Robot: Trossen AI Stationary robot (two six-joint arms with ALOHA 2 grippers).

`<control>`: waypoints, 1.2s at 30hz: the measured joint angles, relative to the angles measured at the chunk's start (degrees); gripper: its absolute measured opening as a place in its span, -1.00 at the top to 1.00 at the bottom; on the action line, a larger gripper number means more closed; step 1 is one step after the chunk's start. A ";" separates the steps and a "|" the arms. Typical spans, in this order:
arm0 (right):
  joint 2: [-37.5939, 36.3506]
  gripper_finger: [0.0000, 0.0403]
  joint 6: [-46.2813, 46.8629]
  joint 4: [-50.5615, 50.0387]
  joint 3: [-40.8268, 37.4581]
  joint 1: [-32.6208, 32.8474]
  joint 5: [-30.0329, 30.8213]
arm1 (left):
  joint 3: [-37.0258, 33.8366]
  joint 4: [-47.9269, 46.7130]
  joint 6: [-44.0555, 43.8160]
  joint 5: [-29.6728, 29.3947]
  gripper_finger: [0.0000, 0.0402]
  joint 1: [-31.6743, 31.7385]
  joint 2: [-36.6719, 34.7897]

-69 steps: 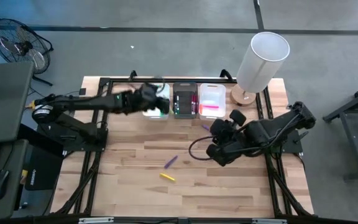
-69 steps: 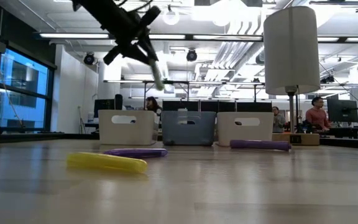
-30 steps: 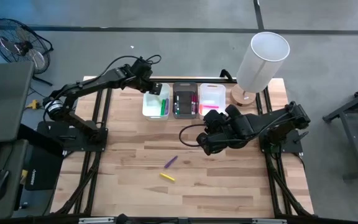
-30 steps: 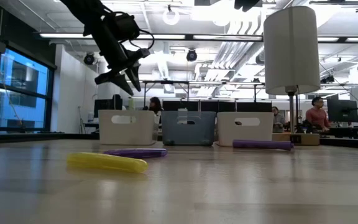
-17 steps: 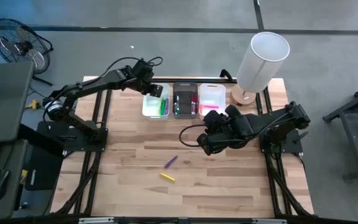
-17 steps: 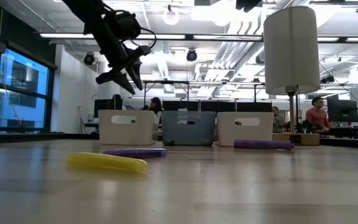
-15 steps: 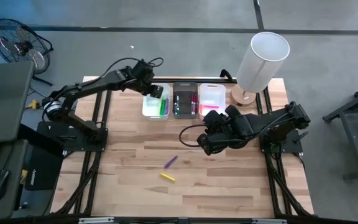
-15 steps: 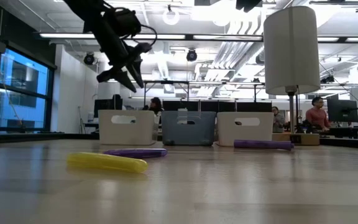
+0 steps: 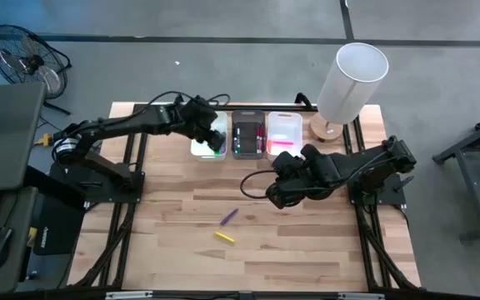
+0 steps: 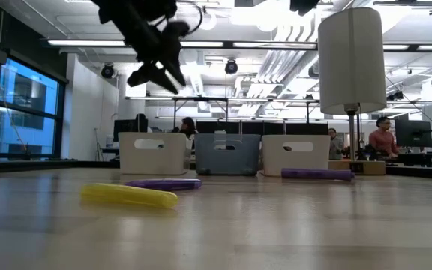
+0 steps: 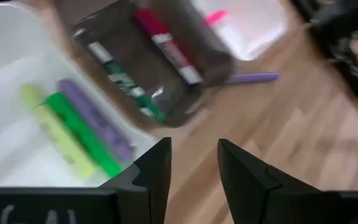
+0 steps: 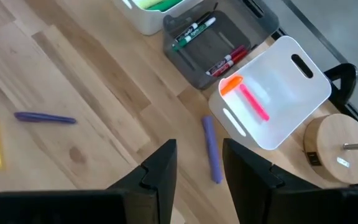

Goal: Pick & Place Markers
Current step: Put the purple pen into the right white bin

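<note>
Purple marker sits on the wood right at 7 o'clock of the white bin, gripper gaping above.

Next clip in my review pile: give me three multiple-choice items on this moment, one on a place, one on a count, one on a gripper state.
1. Where does the yellow marker lie?
A. on the bare table, near a purple marker
B. in the dark bin
C. under the lamp

2. How many markers lie loose on the table outside the bins?
A. one
B. three
C. six

3. What is the left gripper doing?
A. clamping a red marker
B. pressing on the table
C. empty, jaws apart, above the left white bin

Answers:
1 A, the high view shows it on open wood.
2 B, the right wrist view shows yellow, purple, and a second purple marker by the right white bin.
3 C, nothing sits between its fingers.
</note>
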 joint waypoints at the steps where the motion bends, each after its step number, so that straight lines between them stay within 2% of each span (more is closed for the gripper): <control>1: 0.07 0.41 0.00 0.22 0.00 0.18 0.02 | 0.00 0.38 -0.31 -0.27 0.36 -1.18 -0.39; 8: 3.11 0.41 -3.58 3.42 0.00 1.64 -0.40 | -0.02 0.85 -1.70 -2.91 0.36 -10.73 -0.88; 12: 4.66 0.41 -6.36 6.08 -0.04 1.94 -3.15 | -0.02 0.69 -2.71 -3.34 0.36 -16.27 -0.88; 25: 4.33 0.42 -7.10 6.48 -0.04 3.71 -2.56 | -0.02 -0.97 -11.58 -10.36 0.36 -30.65 -0.67; 30: 4.33 0.42 -6.19 5.36 -0.04 6.24 -1.48 | -0.07 -0.77 -13.21 -13.23 0.36 -35.03 2.88; 36: 4.33 0.42 -0.43 1.02 -0.04 9.93 1.79 | -0.02 1.64 -14.41 -12.12 0.35 -38.41 8.79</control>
